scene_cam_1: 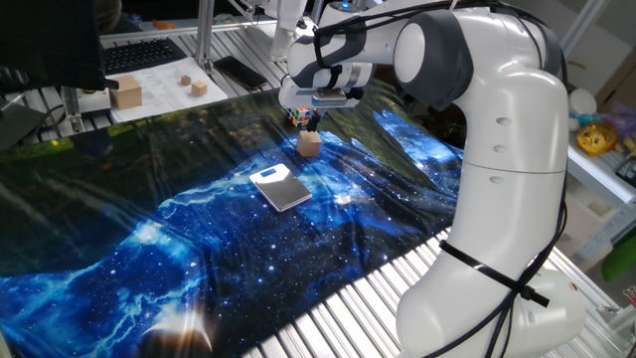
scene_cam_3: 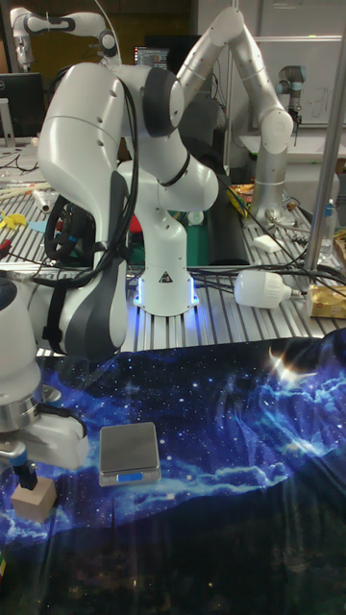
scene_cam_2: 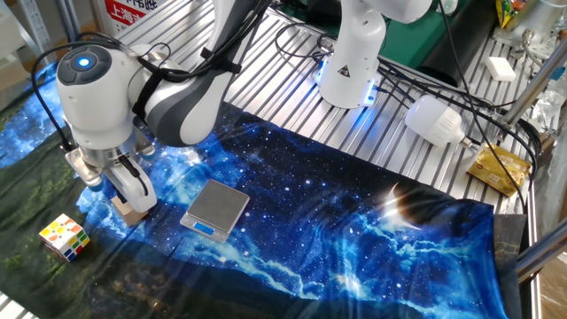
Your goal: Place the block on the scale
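Arm bent over far side of galaxy-print cloth [scene_cam_1: 199, 249], wrist pointing straight down. Gripper [scene_cam_2: 129, 197] closed w/ fingers just above wooden block [scene_cam_1: 310, 143], block on cloth just beside scale [scene_cam_2: 215, 209], puzzle cube [scene_cam_2: 64, 237] nearby.

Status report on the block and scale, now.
Tool low over the small light-brown wooden block, fingers closed just above it, nothing gripped. Block on the cloth, beside the flat silver scale with grey top. Scale top bare.
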Available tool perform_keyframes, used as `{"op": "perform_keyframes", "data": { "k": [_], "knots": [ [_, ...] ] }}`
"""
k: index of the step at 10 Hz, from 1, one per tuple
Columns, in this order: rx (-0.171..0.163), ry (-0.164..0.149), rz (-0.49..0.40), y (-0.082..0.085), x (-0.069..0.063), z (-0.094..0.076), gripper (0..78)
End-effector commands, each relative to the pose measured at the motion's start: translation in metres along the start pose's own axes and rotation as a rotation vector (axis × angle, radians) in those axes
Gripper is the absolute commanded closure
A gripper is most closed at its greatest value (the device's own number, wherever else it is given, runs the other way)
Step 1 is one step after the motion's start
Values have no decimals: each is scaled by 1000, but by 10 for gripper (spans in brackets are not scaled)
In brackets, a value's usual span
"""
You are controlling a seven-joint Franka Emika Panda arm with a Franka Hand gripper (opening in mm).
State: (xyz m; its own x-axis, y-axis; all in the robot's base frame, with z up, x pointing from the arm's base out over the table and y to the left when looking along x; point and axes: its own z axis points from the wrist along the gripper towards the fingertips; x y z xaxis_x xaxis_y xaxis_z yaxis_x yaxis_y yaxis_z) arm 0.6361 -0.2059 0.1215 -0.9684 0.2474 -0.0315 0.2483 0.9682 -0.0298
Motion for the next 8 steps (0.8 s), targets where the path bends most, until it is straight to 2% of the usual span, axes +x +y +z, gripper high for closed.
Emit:
{"op": "perform_keyframes", "data": {
  "k": [1, 4, 5, 8],
  "knots": [
    [-1, -3, -14, 0, 0, 1, 776],
    [2, 1, -13, 0, 0, 2, 776],
    [2, 1, -13, 0, 0, 2, 2],
    [2, 1, -13, 0, 0, 2, 2]
  ]
}}
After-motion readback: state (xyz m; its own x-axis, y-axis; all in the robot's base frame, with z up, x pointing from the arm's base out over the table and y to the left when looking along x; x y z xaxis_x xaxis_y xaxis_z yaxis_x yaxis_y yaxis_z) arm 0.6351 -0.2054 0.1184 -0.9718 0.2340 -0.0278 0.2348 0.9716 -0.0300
